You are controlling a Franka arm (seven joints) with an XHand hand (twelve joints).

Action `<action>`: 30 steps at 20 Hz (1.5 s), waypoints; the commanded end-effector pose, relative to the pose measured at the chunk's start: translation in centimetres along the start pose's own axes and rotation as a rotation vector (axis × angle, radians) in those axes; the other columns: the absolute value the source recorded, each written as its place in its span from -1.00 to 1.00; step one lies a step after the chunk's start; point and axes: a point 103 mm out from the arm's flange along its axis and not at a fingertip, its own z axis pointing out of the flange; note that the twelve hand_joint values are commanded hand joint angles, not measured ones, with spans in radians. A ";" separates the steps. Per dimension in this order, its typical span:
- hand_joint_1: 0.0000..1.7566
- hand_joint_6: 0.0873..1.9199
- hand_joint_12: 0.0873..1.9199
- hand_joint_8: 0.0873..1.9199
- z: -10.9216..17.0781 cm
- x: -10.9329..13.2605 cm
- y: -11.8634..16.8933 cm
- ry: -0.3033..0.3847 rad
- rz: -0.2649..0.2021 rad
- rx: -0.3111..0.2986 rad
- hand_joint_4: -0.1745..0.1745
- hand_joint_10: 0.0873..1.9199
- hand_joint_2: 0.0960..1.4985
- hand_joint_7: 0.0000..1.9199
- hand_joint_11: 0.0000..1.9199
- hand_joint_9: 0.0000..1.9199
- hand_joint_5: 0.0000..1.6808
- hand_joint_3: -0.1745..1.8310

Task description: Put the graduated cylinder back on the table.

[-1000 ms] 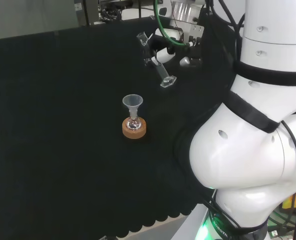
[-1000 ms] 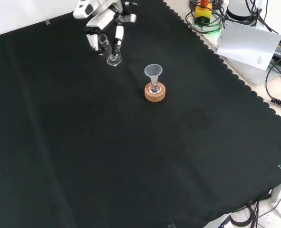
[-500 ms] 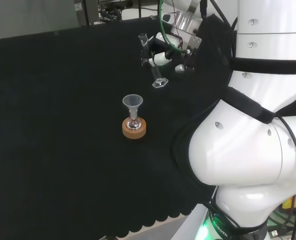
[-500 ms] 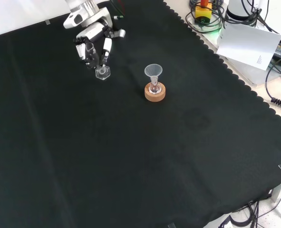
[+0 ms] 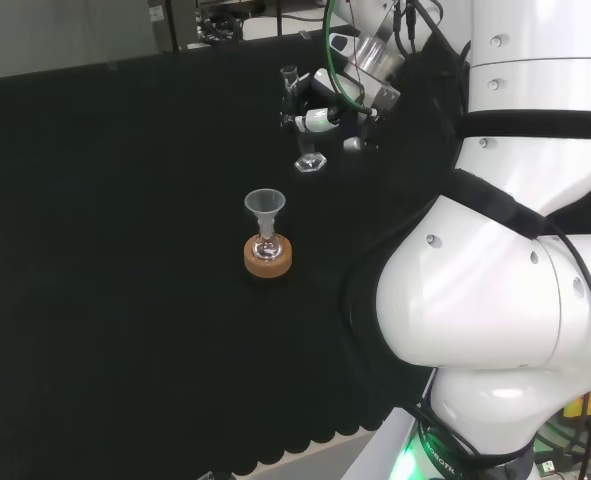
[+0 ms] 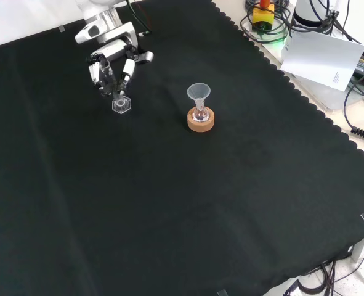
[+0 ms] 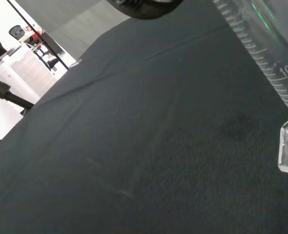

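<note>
Cylinder (image 6: 116, 92) now upright, moved left in front view; fingers (image 6: 127, 68) clamped on it; black cloth (image 6: 169, 197).

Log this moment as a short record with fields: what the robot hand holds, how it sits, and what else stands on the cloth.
robot hand: fingers curled round the graduated cylinder
cylinder pose: near upright, base down
cylinder base: at or just above the black cloth; contact cannot be told
funnel: sits in a small flask
flask support: cork ring
cylinder position: left of the funnel in the front view, apart from it
</note>
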 end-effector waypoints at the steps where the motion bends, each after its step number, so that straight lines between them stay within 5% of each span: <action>1: 0.45 -0.12 -0.33 -0.15 0.9 -1.2 1.3 0.026 -0.007 -0.028 -1.00 -1.00 0.39 0.13 0.31 0.53 0.25 -0.82; 13: 0.45 -0.09 -0.31 -0.12 2.7 -1.8 1.9 0.051 -0.009 -0.112 -1.00 -1.00 0.40 0.11 0.30 0.52 0.23 -0.82; 30: 0.44 -0.04 -0.28 -0.06 4.5 -1.3 2.4 0.128 -0.043 -0.123 -1.00 -1.00 0.43 0.07 0.26 0.47 0.20 -0.82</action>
